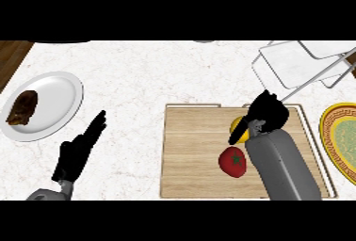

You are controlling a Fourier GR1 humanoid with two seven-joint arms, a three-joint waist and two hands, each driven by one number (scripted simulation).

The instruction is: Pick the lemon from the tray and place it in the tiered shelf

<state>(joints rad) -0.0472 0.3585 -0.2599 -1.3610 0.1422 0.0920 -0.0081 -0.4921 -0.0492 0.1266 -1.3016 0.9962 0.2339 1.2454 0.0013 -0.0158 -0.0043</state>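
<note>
Counter (173, 75): pale marbled top, with a strip of dark wood showing at the far left corner.

Tray (195, 155): flat wooden board with a raised rim, near right of centre.

Lemon (238, 126): yellow, on the tray toward its far middle part, mostly covered by the right hand; only its left side shows.

Tomato (233, 161): red with a green stem mark, on the tray, just near of the lemon and close to the grey forearm's left edge.

Right hand (270, 112): black, over the lemon, fingers curled down around it. It appears to be grasping the fruit, though the contact itself is hidden. Whether the lemon is lifted off the tray cannot be told.

Left hand (78, 151): near left, resting over bare counter, fingers straight and relaxed, holding nothing.

Tiered shelf (306, 63): white wire frame with pale panels, far right corner, well apart from the lemon.

White plate (59, 94): far left, carrying a dark brown piece of food (22, 108).

Patterned plate (334, 136): yellow-rimmed, green centre, at the right edge just beside the tray, partly cut off.
</note>
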